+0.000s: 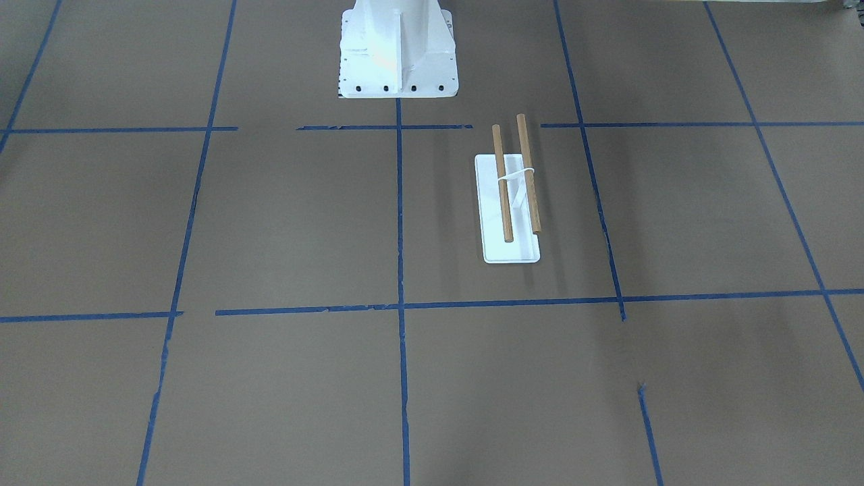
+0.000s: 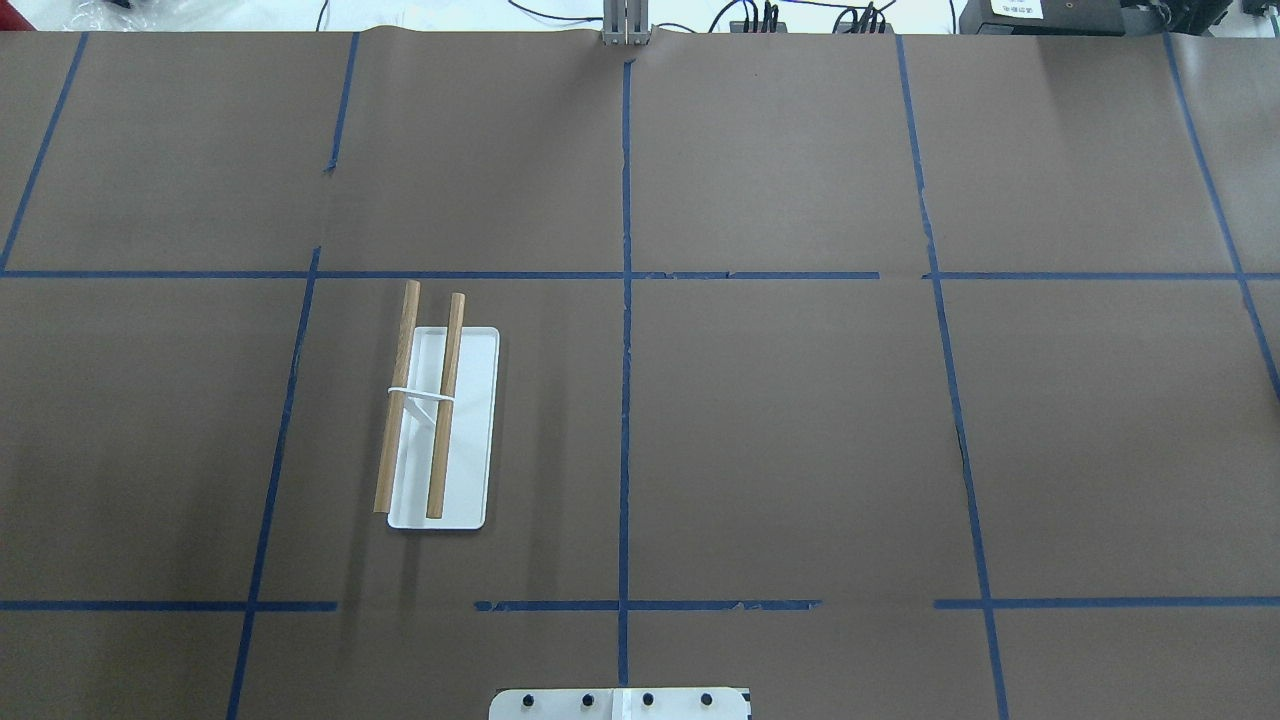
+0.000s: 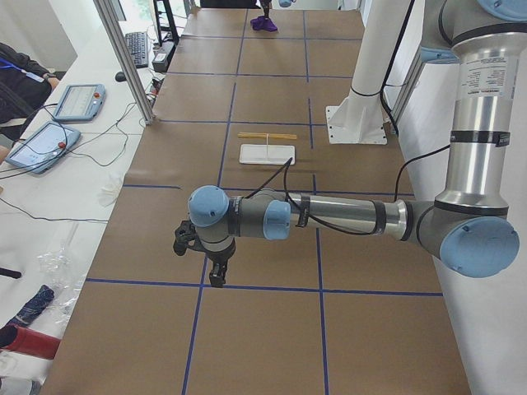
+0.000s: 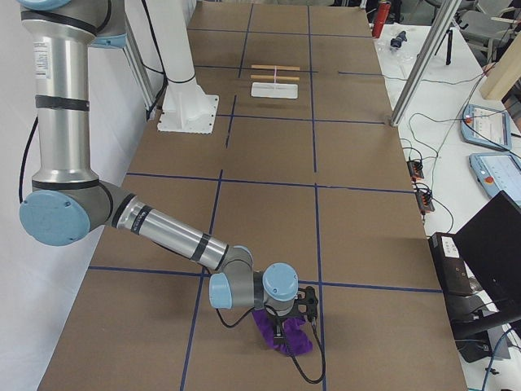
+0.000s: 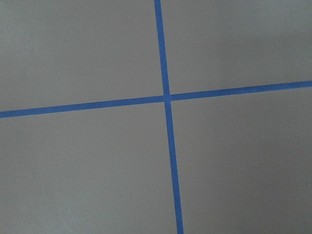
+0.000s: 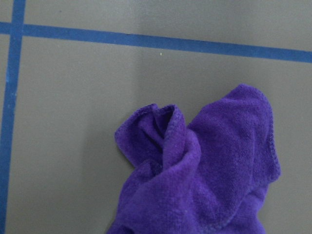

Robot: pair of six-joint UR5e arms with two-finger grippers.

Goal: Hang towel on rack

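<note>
A: Far left first. Left gripper (image 3: 216, 280)?

B: It points down over the brown table (image 2: 800, 450), near that end, high above a blue tape cross (image 5: 166, 97). Only the side camera catches it, but the fingers are apart. The left wrist view shows just bare paper and tape.

A: Next over?

B: The rack (image 2: 440, 420). It stands upright on the robot's left half, just left of the centre tape line (image 2: 625, 400). It has two brown rods (image 2: 448, 400) side by side over a flat white base (image 2: 472, 430), and nothing hangs on them. The white pedestal (image 2: 620, 703) is at the near edge, centre.

A: And the towel?

B: The towel (image 6: 204, 175) is at the far right end, well apart from the rack. It's a crumpled purple heap lying on the table, just below a tape line in the right wrist view.

A: Right gripper (image 4: 283, 328)?

B: It points down right over the heap. Again it's in a side view only, and the wrist camera doesn't show the fingers. It's spread, not closed or pinching the cloth, but I can't tell if it touches.
</note>
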